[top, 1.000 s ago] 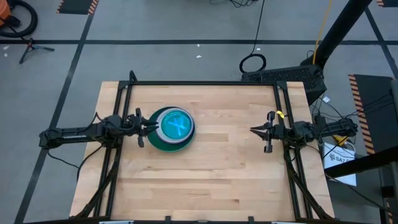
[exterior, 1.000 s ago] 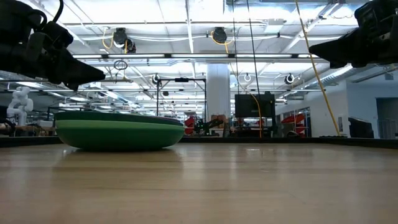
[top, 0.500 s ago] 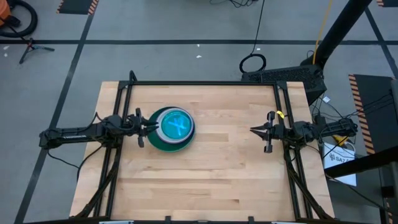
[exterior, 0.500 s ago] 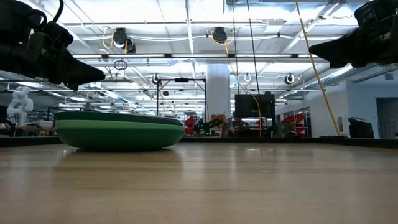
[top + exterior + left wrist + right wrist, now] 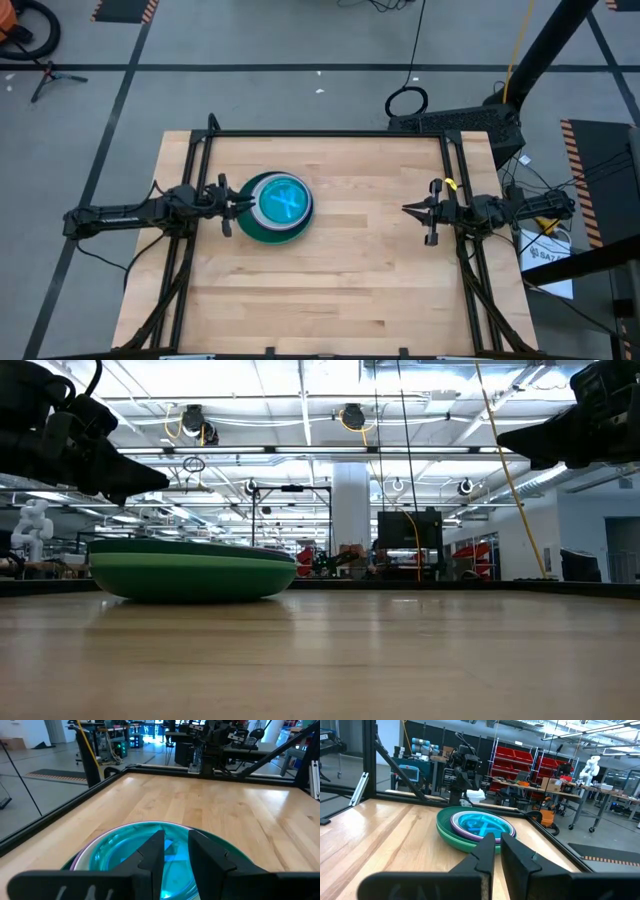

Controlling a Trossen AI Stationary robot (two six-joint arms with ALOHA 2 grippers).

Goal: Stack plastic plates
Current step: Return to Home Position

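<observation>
The plastic plates point(image 5: 278, 207) sit in one stack on the left half of the table. Dark green and light green rims are at the bottom, a purple and a white rim lie above them, and translucent blue is on top point(image 5: 120, 851). The low view shows the stack point(image 5: 190, 572) resting on its base. My left gripper point(image 5: 244, 205) hovers above the stack's left rim with a narrow gap between its fingers point(image 5: 176, 842) and touches nothing. My right gripper point(image 5: 405, 209) hangs shut above the table's right side, pointing at the stack point(image 5: 475, 827).
A black frame rail point(image 5: 320, 133) runs along the table's far edge and down both sides. Bare wood point(image 5: 340, 270) lies between the stack and the right gripper and toward the near edge. Beyond the table are shelving and cables on the floor.
</observation>
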